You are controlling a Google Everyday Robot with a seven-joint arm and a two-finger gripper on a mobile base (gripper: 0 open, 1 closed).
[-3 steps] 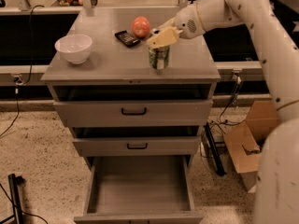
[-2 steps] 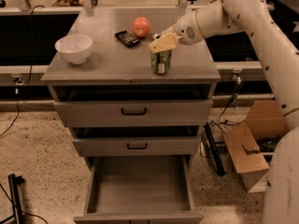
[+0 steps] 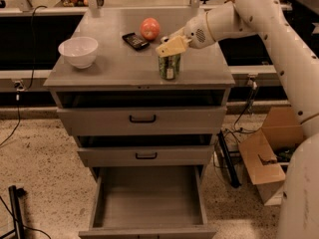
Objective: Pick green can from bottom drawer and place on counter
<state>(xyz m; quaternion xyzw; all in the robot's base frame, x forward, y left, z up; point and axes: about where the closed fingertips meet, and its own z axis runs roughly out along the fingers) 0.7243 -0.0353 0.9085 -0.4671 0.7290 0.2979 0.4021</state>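
The green can (image 3: 169, 67) stands upright on the counter (image 3: 114, 66), near its front right part. My gripper (image 3: 172, 46) sits right over the can's top and hides the lid, with the white arm reaching in from the upper right. The bottom drawer (image 3: 147, 195) is pulled fully out below, and its grey floor is bare.
A white bowl (image 3: 78, 51) sits at the counter's left. A red round fruit (image 3: 149, 28) and a black flat device (image 3: 135, 40) lie behind the can. Both upper drawers stand slightly ajar. An open cardboard box (image 3: 271, 153) and cables are on the floor at right.
Almost nothing differs. The gripper stays at the can's top and has dropped only slightly, and the can has come down with it onto the counter.
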